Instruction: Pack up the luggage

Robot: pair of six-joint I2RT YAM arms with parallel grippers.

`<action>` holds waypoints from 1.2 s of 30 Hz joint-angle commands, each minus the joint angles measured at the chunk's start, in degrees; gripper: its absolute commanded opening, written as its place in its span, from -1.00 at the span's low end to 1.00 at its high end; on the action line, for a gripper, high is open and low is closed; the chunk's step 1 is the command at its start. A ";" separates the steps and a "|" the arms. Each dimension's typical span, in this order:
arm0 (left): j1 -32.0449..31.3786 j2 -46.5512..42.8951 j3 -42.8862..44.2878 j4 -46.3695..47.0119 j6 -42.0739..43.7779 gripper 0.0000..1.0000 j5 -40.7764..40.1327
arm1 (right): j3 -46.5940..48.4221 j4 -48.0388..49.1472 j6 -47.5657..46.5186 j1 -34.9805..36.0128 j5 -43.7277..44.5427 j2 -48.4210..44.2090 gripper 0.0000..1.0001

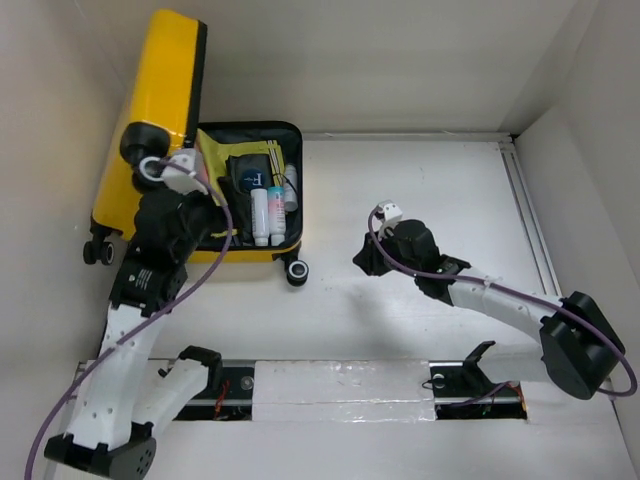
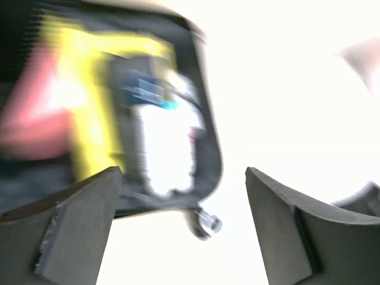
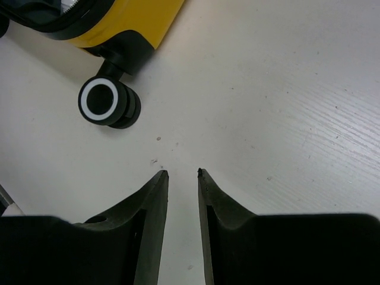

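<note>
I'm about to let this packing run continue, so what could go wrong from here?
1. The left fingers stand wide open above the open bright-yellow hard-shell suitcase; the blurred wrist view suggests fast motion, which might knock the white bottles packed inside.
2. The upright yellow lid could tip if the arm bumps it.
3. The right fingers hang near the black-and-white wheel and could snag it.

Your left arm (image 1: 150, 290) reached forward, its left gripper (image 2: 184, 222) spread wide with nothing between the fingers. Your right arm (image 1: 500, 300) bent inward; the right gripper (image 3: 183, 173) showed a narrow, empty gap.
</note>
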 commanded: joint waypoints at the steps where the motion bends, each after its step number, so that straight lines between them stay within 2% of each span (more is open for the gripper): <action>1: -0.20 5.04 0.48 -0.40 2.84 0.68 31.99 | 2.72 1.67 -0.13 0.57 1.78 -0.09 -0.35; 2: -0.20 6.18 -0.04 0.38 3.62 0.78 35.14 | 2.72 1.67 0.39 0.57 1.78 -0.09 -0.35; 3: -0.20 7.06 -0.05 0.39 4.15 0.99 42.66 | 2.72 1.67 0.39 0.57 2.56 -0.09 -0.35; 6: -0.20 10.31 2.06 -1.36 8.62 1.00 55.33 | 2.72 1.15 0.39 0.57 4.32 -1.49 -0.35; 10: -2.66 11.64 4.09 -0.84 8.55 1.00 61.52 | 2.72 0.62 0.39 0.05 6.25 -2.11 -0.39; 13: -2.66 12.17 4.09 9.32 2.60 0.83 68.45 | 2.72 0.62 0.39 0.04 6.88 -2.64 -0.71; 14: -2.66 12.17 4.09 16.41 -2.21 0.76 69.01 | 2.72 0.62 0.39 0.04 6.88 -3.16 -0.81; 15: -2.66 12.17 4.09 19.78 -4.52 0.54 67.88 | 2.20 0.62 0.39 0.04 6.88 -4.12 -0.98; 16: -2.66 12.17 4.69 23.38 -7.07 0.45 65.69 | 2.19 0.62 0.91 0.04 7.48 -4.74 -1.00; 18: -2.66 13.22 7.15 26.23 -10.76 0.29 52.20 | 1.58 0.62 0.92 -0.48 8.11 -5.80 -1.00; 19: -2.66 14.27 8.99 24.67 -11.57 0.13 45.00 | 1.57 0.10 0.92 -0.48 8.11 -6.85 -1.00; 20: -2.66 17.50 14.05 19.26 -12.62 -0.08 30.49 | 1.57 0.09 0.92 -0.48 8.63 -6.86 -1.00; 23: 1.53 24.88 23.12 11.40 -15.52 -0.53 9.84 | 1.05 -0.43 0.92 -1.01 8.63 -8.26 -1.00; 24: 3.04 26.22 23.85 10.60 -15.53 -0.81 0.12 | 1.05 -0.44 0.92 -1.01 9.16 -8.78 -1.00; 25: 4.36 27.36 23.86 10.59 -15.53 -1.00 -5.03 | 1.05 -0.44 0.92 -1.01 9.16 -8.79 -1.00; 26: 6.11 28.33 23.86 10.59 -16.75 -1.00 -8.73 | 1.05 -0.44 0.92 -1.01 9.16 -8.79 -1.00; 27: 11.17 30.08 23.86 10.59 -17.46 -1.00 -9.99 | 1.05 -0.44 0.92 -1.01 9.16 -8.79 -1.00; 29: 17.00 31.85 23.86 12.34 -19.21 -1.00 -8.43 | 2.27 -0.44 0.92 -1.63 9.69 -7.48 -1.00; 30: 23.03 34.20 23.86 12.35 -19.83 -1.00 -6.33 | 2.89 -0.44 0.92 -1.63 9.69 -6.77 -1.00; 31: 25.44 35.62 24.56 12.35 -19.84 -1.00 -3.87 | 3.68 -0.44 0.92 -2.15 9.69 -5.81 -1.00; 33: 29.05 38.61 26.14 10.33 -19.14 -1.00 -5.34 | 6.75 -0.44 0.40 -2.68 8.11 -2.66 -1.00; 36: 32.93 43.97 29.74 8.22 -15.62 -1.00 -11.56 | 10.71 -0.44 -0.13 -3.91 4.59 1.39 -1.00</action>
